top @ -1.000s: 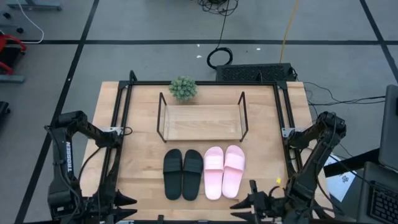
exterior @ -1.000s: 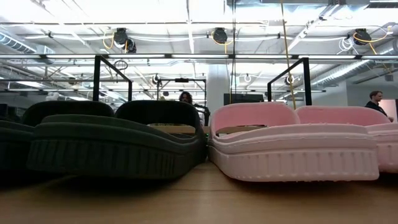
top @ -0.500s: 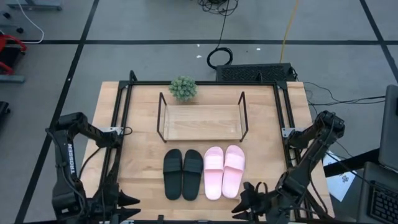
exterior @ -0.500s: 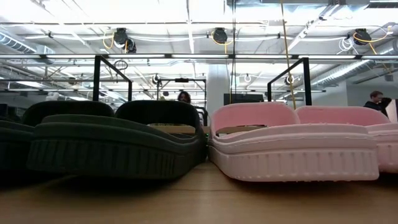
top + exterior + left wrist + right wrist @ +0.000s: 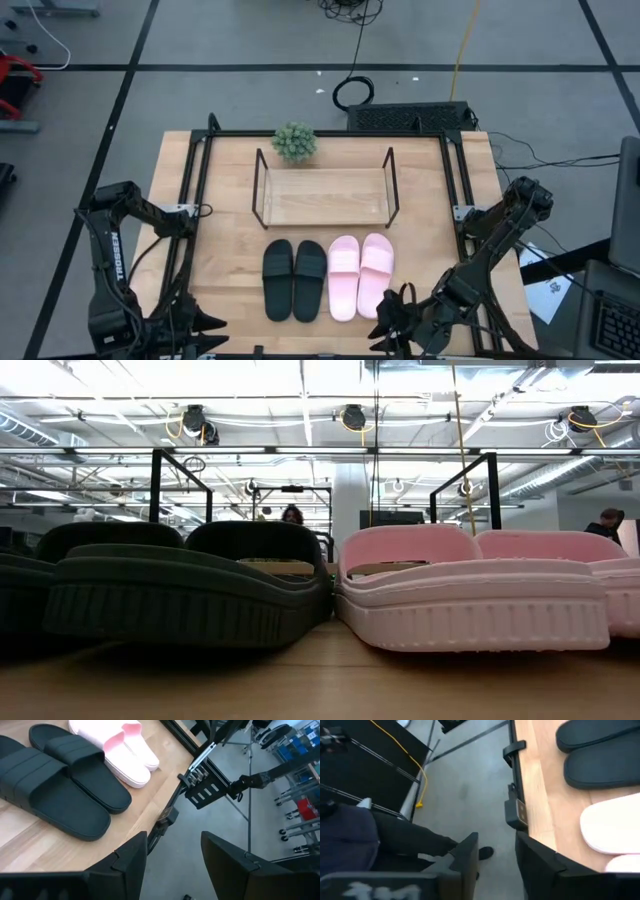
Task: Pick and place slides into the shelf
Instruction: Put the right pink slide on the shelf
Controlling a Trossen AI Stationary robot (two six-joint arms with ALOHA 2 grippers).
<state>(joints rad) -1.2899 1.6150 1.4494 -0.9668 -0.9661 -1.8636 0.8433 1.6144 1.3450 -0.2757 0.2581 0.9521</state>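
High view: black slides (image 5: 294,280) and pink slides (image 5: 360,275) lie side by side on the bench (image 5: 228,250), toes toward the shelf (image 5: 325,190); shelf stands apart behind them, nothing on its board; plant (image 5: 294,141) just behind shelf's left corner; left gripper (image 5: 200,325) at the bench's near left edge, fingers apart, holding nothing; right gripper (image 5: 392,322) near the pink pair's heels, not touching; whether its fingers are released or clenched cannot be told here.
Low view: black slide heels (image 5: 190,595) left, pink heels (image 5: 470,595) right, touching at the middle; no gripper in sight.
Left wrist view: gripper (image 5: 172,855) released, empty, over the bench edge; both pairs ahead.
Right wrist view: gripper (image 5: 496,852) shows a gap between fingers, grasping nothing; black slides (image 5: 600,750) and pink slide (image 5: 612,830) on the bench; a person's leg (image 5: 405,842) on the floor beside it.
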